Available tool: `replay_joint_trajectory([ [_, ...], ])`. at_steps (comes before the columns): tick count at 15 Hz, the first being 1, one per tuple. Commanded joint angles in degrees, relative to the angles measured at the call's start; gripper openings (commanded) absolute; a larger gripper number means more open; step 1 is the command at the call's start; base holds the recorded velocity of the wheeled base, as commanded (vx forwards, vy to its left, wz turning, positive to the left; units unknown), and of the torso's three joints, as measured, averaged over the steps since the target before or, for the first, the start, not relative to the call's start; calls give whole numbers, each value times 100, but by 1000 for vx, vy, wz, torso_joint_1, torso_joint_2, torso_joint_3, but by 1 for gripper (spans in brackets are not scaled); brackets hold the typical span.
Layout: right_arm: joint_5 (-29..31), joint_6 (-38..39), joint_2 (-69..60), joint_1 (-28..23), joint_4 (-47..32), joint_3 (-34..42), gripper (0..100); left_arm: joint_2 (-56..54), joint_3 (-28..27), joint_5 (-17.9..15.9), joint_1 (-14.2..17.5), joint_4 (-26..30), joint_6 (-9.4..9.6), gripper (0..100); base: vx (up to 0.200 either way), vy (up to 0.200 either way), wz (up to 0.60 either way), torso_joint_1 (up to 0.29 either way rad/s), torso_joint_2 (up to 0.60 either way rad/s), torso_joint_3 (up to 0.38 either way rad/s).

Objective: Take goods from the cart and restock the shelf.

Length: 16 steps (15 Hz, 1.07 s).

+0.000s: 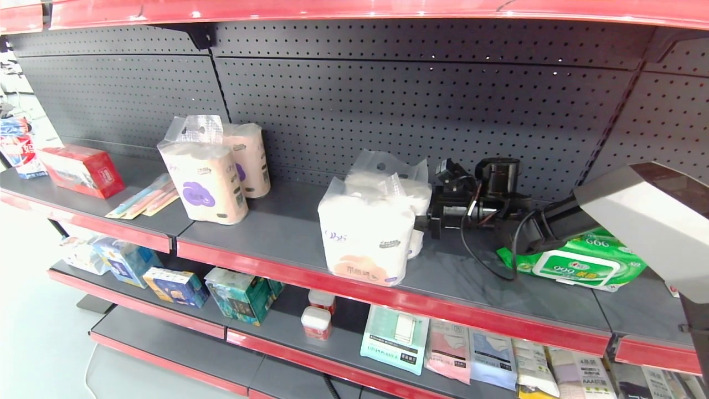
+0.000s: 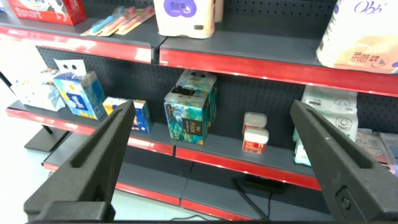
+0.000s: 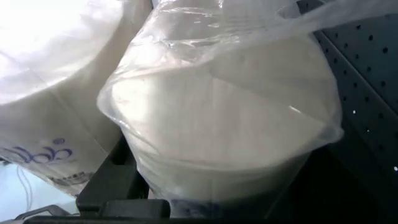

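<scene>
Two white plastic-wrapped toilet-roll packs stand on the dark red-edged shelf in the head view: a front pack and a rear pack, with the right hand touching the rear one. Left wrist view: the left hand gapes wide, holding nothing. Right wrist view: the rear pack sits close against the right hand, and I cannot tell whether it is gripped.

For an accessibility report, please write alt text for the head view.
The right gripper is at the rear white tissue pack on a dark shelf, behind the front white tissue pack. A green wipes pack lies to the right; peach roll packs, toothbrushes and a red box are to the left.
</scene>
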<state>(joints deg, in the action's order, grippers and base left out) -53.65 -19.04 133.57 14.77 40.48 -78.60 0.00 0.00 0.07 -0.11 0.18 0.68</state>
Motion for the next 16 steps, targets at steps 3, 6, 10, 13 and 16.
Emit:
replay_joint_trajectory([
  [3,13,6,46,-98,-6,-15,0,0,0,1,2,-1,2,100,0,0,0,0,0,0],
  [6,259,225,81,-177,-6,-85,0,0,0,1,2,-1,2,100,0,0,0,0,0,0],
  [10,663,726,178,-168,-6,-366,0,0,0,1,-7,-1,2,100,0,0,0,0,0,0],
  [13,733,700,213,-273,-6,-384,0,0,0,1,2,-1,2,100,0,0,0,0,0,0],
  [16,733,603,248,-282,-6,-331,0,0,0,1,2,-1,2,100,0,0,0,0,0,0],
])
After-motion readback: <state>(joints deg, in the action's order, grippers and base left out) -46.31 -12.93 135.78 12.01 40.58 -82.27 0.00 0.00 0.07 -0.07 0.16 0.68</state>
